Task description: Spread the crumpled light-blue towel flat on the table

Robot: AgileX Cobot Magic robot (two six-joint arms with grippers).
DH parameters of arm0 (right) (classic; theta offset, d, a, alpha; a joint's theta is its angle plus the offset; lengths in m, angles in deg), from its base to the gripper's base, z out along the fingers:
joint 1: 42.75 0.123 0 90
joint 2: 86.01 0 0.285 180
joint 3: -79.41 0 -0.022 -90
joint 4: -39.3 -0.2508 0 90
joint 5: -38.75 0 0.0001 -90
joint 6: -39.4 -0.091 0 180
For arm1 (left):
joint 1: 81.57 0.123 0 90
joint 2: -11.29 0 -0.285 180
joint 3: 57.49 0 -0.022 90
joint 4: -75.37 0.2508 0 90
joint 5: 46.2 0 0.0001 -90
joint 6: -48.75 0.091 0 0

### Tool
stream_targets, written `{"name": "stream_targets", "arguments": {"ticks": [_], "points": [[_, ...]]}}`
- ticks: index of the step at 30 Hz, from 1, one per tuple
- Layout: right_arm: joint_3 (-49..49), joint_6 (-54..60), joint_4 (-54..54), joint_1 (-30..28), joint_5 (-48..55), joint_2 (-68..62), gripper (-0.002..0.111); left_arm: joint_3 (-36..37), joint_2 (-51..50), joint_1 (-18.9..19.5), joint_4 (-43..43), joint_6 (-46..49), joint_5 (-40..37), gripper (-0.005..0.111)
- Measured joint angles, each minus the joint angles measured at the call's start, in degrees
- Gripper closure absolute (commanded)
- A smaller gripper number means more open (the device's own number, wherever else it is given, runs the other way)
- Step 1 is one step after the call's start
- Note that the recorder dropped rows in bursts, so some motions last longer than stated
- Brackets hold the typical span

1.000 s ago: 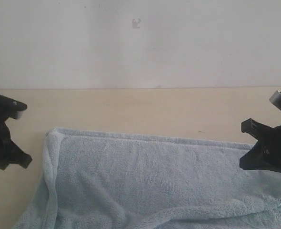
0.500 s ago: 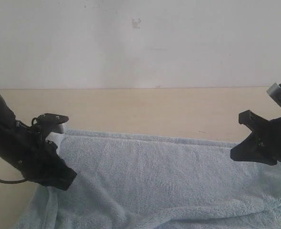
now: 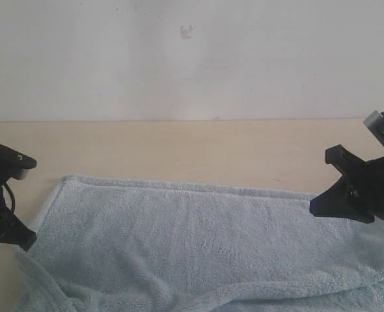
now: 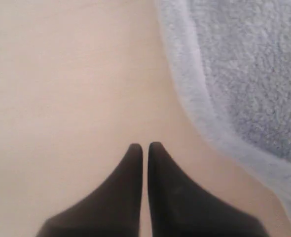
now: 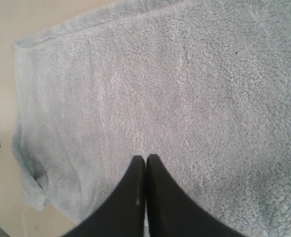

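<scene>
The light-blue towel (image 3: 205,247) lies spread across the near part of the beige table (image 3: 179,149), with folds along its near edge and at its near left corner. My left gripper (image 3: 23,240) sits just off the towel's left edge. In the left wrist view it (image 4: 144,146) is shut and empty over bare table (image 4: 61,74), with the towel's hem (image 4: 195,98) beside it. My right gripper (image 3: 315,208) hovers over the towel's right part. The right wrist view shows it (image 5: 145,158) shut with nothing in it, above the terry surface (image 5: 195,79).
A plain white wall (image 3: 192,58) rises behind the table's far edge. Bare table shows beyond the towel's far hem and left of it. A bumped fold of towel (image 5: 29,177) lies at one edge in the right wrist view.
The left arm reached over the towel's left corner and came back out to the left. The folded left edge now lies further left and flatter. The right gripper shifted slightly left.
</scene>
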Motion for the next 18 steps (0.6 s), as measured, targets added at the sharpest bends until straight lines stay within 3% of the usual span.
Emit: {"name": "stream_targets", "arguments": {"ticks": [2, 5, 13, 18], "points": [[0.00, 0.14, -0.96, 0.00, 0.74, 0.00, 0.108, 0.55, 2.06, 0.00, -0.54, -0.92, 0.39, 0.103], [0.00, 1.30, -2.26, 0.00, 1.41, 0.00, 0.108, 0.80, 5.32, 0.00, -8.07, 4.09, 3.01, 0.103], [0.00, 7.03, -2.92, 0.00, 1.56, 0.00, 0.108, 1.91, 9.20, 0.00, -46.52, 41.03, 8.37, 0.103], [0.00, 8.55, 1.74, 0.00, -6.75, 0.09, 0.108, 4.58, 6.51, 0.00, -54.66, 52.50, 12.17, 0.103]]}}
